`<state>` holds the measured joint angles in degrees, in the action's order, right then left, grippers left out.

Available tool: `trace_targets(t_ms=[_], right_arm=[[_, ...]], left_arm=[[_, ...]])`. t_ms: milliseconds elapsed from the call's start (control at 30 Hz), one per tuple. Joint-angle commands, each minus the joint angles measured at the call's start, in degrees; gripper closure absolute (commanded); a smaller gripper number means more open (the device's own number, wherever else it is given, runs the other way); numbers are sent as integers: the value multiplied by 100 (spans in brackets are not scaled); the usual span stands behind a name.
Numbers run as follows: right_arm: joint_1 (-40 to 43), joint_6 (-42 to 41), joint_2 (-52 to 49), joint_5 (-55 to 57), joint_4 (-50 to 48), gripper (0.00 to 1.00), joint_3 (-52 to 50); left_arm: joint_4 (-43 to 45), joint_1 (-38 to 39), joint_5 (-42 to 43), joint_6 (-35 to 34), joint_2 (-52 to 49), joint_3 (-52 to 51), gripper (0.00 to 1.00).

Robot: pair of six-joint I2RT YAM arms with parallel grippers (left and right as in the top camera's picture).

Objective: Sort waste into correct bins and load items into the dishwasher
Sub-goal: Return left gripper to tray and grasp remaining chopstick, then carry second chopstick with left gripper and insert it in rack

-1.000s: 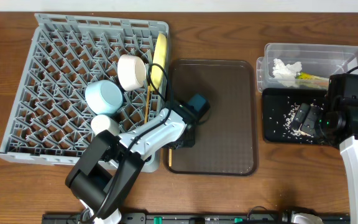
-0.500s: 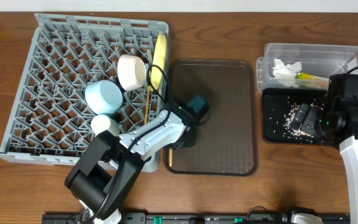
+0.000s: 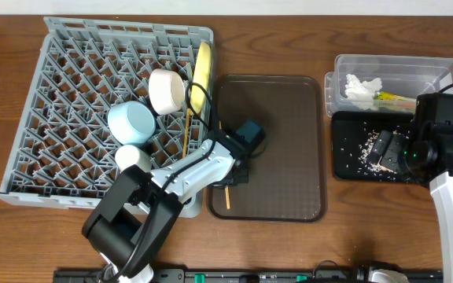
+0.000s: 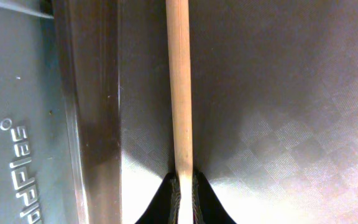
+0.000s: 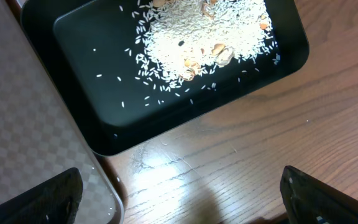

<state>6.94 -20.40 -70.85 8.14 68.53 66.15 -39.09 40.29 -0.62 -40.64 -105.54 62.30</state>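
My left gripper [image 3: 229,181] is down on the brown serving tray [image 3: 281,141], near its left rim. It is shut on a thin wooden chopstick [image 3: 227,200]. In the left wrist view the chopstick [image 4: 179,93] runs straight up from between the closed fingertips of the gripper [image 4: 182,200]. A second chopstick [image 3: 189,126] lies in the grey dishwasher rack [image 3: 69,71]. The rack also holds the yellow plate [image 3: 202,75], cream-white bowl [image 3: 166,90], light-blue bowl [image 3: 131,122] and cream cup [image 3: 132,157]. My right gripper [image 3: 385,151] hangs open and empty over the black tray [image 5: 86,93], which holds rice crumbs [image 5: 210,31].
The clear tub [image 3: 435,69] at the back right holds the white tissue [image 3: 362,88] and the green-yellow wrapper [image 3: 393,97]. The black tray [image 3: 352,169] sits just in front of it, to the right of the brown tray. Bare wooden table [image 5: 260,149] shows under the right gripper.
The left gripper's jaws have closed on the chopstick on the brown tray, and the stick's near end has shifted slightly right. The right arm has not moved.
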Motion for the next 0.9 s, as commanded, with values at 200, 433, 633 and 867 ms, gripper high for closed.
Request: trace_targets(t_ms=[200, 433, 633, 867], right_arm=[[39, 31, 24, -4, 26, 1, 22], [39, 31, 24, -4, 24, 1, 22], [39, 31, 24, -4, 13, 1, 22], [39, 28, 24, -9, 31, 1, 22]], left_arm=[[-282, -4, -199, 540, 579, 267, 94], [-710, -96, -308, 1176, 1829, 442, 94], [-1263, -660, -634, 1650, 2555, 442, 94], [-1294, -1421, -627, 1860, 2546, 435, 94]])
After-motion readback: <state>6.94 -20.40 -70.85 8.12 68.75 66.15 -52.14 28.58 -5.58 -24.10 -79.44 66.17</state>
